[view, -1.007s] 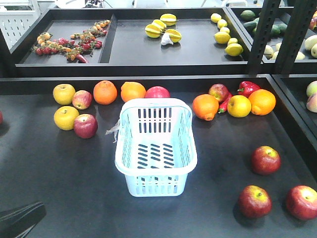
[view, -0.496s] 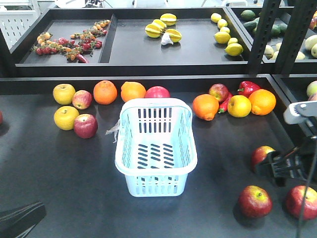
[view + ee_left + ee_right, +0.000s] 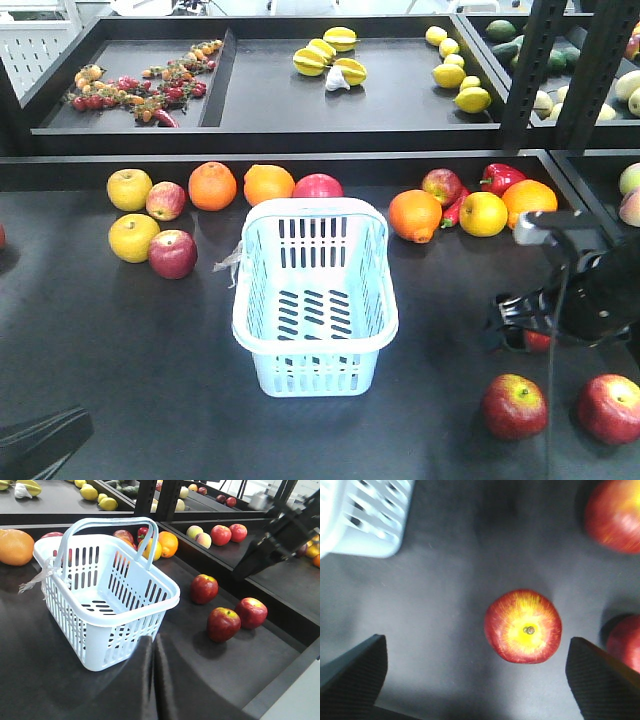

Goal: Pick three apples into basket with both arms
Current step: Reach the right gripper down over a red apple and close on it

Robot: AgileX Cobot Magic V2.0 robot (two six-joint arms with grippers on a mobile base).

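Left claw sits low at the near-left of the table, fingers pressed together, nothing in them. One basket stands upright mid-table, mouth up, long axis running from me toward the back shelf. Right of it I count three apples, all on the table outside the basket. The middle apple lies stem-up under my right claw, whose fingers are spread wide either side, clear of it. Nearer me than the back apple, the middle apple and right apple lie side by side.

A matte black tabletop fronts a raised black shelf tray and black uprights.
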